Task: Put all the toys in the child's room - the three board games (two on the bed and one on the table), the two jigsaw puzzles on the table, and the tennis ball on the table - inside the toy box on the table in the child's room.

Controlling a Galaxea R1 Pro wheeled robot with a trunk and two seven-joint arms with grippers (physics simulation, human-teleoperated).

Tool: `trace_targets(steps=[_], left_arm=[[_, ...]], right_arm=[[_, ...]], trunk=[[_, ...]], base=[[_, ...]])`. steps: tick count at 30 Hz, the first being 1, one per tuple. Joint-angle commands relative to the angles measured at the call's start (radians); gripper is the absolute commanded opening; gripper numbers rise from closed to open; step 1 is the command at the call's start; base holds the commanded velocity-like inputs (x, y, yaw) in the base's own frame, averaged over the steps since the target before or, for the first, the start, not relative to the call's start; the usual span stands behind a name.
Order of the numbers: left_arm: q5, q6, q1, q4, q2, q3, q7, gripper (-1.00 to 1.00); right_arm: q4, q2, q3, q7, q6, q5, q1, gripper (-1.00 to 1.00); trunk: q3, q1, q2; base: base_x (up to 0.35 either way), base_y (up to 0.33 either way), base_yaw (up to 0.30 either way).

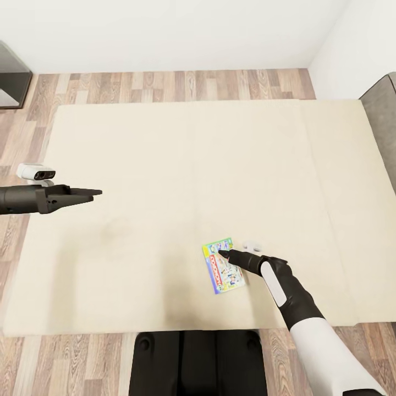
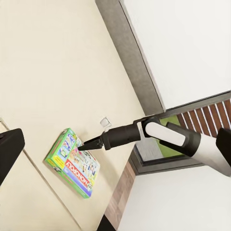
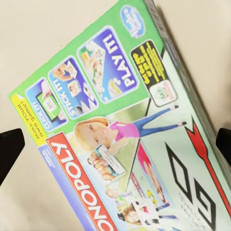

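A Monopoly box lies flat on the beige bed, near the bed's front edge and to the robot's right of centre. The right tool is poised just over the box's far end, its two dark fingertips spread to either side of the cover and not closed on it; whether they touch the box cannot be told. The cover carries a red band reading "MONOPOLY", a green strip with panels marked "CLICK IT!", "STICK IT!" and "PLAY IT!", a yellow corner reading "make your own game", and a large "GO" arrow. The left tool hangs over the bed's left edge, well apart from the box, gripping nothing; whether its jaws are parted cannot be told. Wood-plank floor borders the bed, with a grey headboard at right.
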Motion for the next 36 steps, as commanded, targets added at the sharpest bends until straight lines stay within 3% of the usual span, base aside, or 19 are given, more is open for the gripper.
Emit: trace_targets(steps=[1, 36], left_arm=[[0.0, 0.011, 0.0, 0.0, 0.001, 0.0, -0.004, 1.0], [0.001, 0.011, 0.0, 0.0, 0.001, 0.0, -0.004, 1.0]], right_arm=[[-0.001, 0.0, -0.001, 0.002, 0.005, 0.001, 0.0, 1.0], [0.0, 0.007, 0.0, 0.002, 0.004, 0.001, 0.0, 1.0]], trunk=[[-0.001, 0.001, -0.001], [0.0, 0.001, -0.001]], base=[[0.0, 0.0, 0.025], [0.0, 0.009, 0.012]])
